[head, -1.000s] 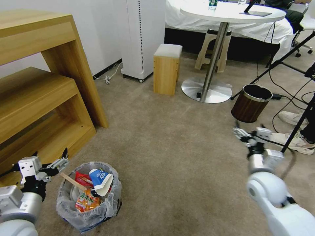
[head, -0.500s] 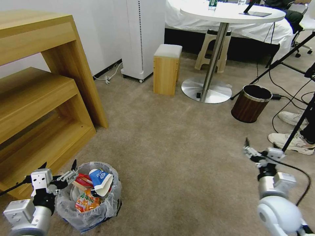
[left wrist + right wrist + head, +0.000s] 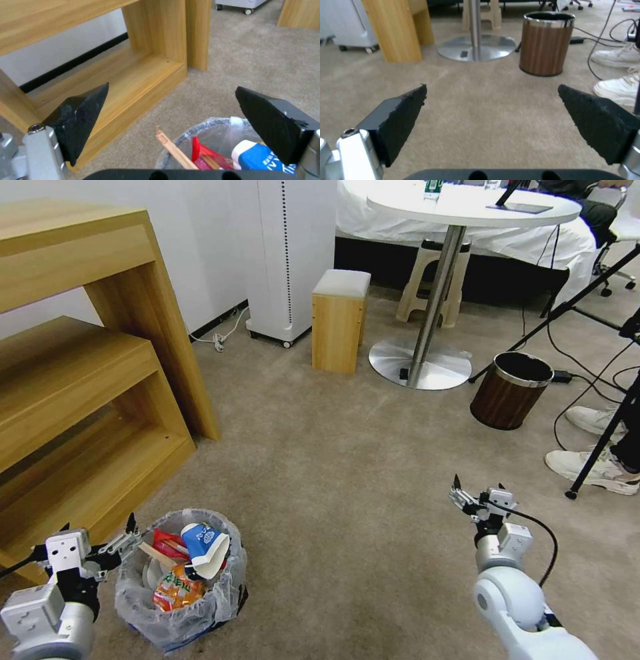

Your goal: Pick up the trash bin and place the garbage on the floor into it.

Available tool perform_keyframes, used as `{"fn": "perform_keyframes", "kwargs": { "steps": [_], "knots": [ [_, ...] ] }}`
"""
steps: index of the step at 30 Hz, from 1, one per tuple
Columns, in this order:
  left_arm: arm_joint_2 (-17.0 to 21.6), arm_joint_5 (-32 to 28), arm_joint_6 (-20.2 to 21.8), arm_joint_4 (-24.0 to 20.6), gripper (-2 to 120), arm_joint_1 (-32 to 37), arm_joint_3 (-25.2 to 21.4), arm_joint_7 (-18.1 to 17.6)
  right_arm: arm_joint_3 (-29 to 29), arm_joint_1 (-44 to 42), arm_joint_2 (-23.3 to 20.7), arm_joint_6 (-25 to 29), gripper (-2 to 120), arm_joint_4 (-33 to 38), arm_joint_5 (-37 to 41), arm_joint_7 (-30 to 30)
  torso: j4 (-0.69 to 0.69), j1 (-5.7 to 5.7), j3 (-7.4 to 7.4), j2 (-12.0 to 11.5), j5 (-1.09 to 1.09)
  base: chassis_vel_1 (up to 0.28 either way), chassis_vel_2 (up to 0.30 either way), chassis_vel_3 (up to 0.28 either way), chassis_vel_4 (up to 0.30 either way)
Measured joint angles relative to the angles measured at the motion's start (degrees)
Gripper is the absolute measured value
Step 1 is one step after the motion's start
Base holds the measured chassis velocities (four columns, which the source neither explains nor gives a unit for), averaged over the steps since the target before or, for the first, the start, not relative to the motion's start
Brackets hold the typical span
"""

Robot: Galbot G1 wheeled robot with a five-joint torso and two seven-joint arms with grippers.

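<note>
Since half a second before: right pincer (image 3: pixel 477 495) drawn leftward and nearer the robot, left pincer (image 3: pixel 97 537) pulled back a little to the left of the trash bin (image 3: pixel 180 580). Bin itself unmoved.

Left pincer: released, fingers spread wide, nothing between them; hovered just beside the bin's left rim, close to the low wooden shelf unit (image 3: pixel 87 400). Seen from the left wrist: right fingertip (image 3: pixel 266 120) over the bin's edge, the bin (image 3: pixel 213 125) below.

Trash bin: stood upright on the beige carpet floor (image 3: pixel 347 480), bag folded over the rim. Garbage inside: blue-white paper cup (image 3: pixel 203 543), red wrapper (image 3: pixel 163 543), wooden stick (image 3: pixel 157 555) poking out at a slant, orange packet (image 3: pixel 175 588).

Right pincer: released too, empty, held above bare carpet well apart from the bin. Brown wood-grain bin (image 3: pixel 546 42) farther off, beside white sneakers (image 3: pixel 616 75).
</note>
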Motion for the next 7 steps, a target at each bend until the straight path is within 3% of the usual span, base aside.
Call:
{"fn": "perform_keyframes", "kwargs": {
  "steps": [7],
  "knots": [
    [0.8,-0.4,-0.9,1.0,100,-0.5,0.1,0.5,-0.1,0.2,0.3,-1.2,100,2.4,-0.3,0.2,0.01,0.0,0.0,0.0,0.0,0.0,0.0,0.0,0.0]
  ]
}}
